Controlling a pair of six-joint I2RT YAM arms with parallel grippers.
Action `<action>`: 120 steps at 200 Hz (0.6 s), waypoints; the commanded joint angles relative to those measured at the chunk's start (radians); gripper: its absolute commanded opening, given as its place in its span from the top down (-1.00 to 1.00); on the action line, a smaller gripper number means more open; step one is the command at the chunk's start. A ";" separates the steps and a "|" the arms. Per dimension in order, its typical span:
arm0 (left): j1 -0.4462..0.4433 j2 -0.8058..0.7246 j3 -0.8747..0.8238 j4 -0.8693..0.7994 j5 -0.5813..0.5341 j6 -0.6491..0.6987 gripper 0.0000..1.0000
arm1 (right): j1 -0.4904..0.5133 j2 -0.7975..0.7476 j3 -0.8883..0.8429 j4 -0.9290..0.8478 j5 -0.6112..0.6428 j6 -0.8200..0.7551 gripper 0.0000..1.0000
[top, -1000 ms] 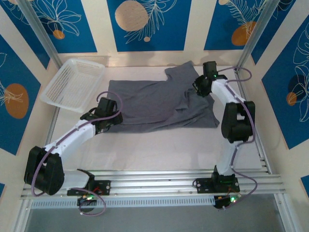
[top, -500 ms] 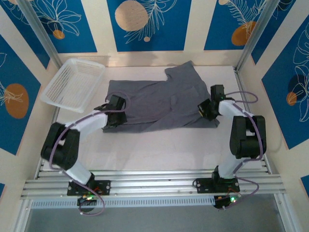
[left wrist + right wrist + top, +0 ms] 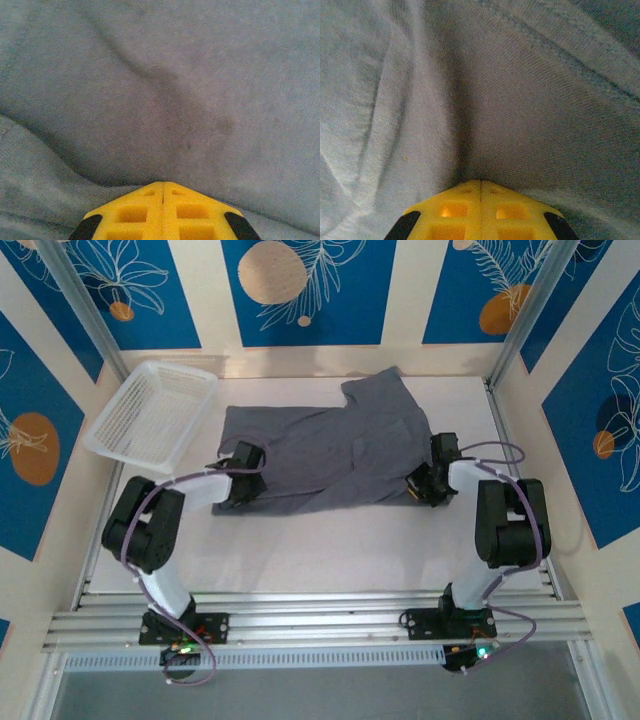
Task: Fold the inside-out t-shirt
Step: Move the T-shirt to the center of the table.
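Note:
The slate-grey inside-out t-shirt (image 3: 320,455) lies spread across the middle of the white table, one sleeve pointing toward the back wall. My left gripper (image 3: 240,486) sits low at the shirt's near left edge. Its yellow fingers (image 3: 145,215) are pressed together, and grey cloth (image 3: 165,100) bunches right at their tip. My right gripper (image 3: 424,485) is at the near right corner of the shirt. Its yellow fingers (image 3: 500,212) are likewise shut, with a stitched hem (image 3: 560,55) and creased fabric rising from the tip.
A white mesh basket (image 3: 150,415) stands at the back left, just left of the shirt. The bare white table (image 3: 320,550) stretches between the shirt and the aluminium rails at the near edge. Patterned walls close in on three sides.
Both arms swung in and dropped to the shirt's near edge: the left from the left side, the right from the far right sleeve. The right side of the shirt has shifted slightly.

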 commanded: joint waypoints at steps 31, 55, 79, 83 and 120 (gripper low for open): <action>0.009 -0.198 -0.288 -0.173 0.008 -0.068 1.00 | 0.000 -0.224 -0.260 -0.110 0.028 -0.046 1.00; -0.020 -0.337 -0.399 -0.160 0.063 -0.089 1.00 | -0.024 -0.392 -0.369 -0.162 -0.010 -0.005 1.00; -0.098 -0.453 -0.456 -0.171 0.083 -0.110 1.00 | -0.024 -0.524 -0.419 -0.232 -0.006 0.032 0.99; -0.112 -0.469 -0.458 -0.184 0.076 -0.118 1.00 | -0.025 -0.540 -0.415 -0.245 -0.008 0.021 0.98; -0.146 -0.604 -0.369 -0.260 -0.062 -0.087 0.26 | 0.006 -0.595 -0.180 -0.231 0.039 -0.188 0.45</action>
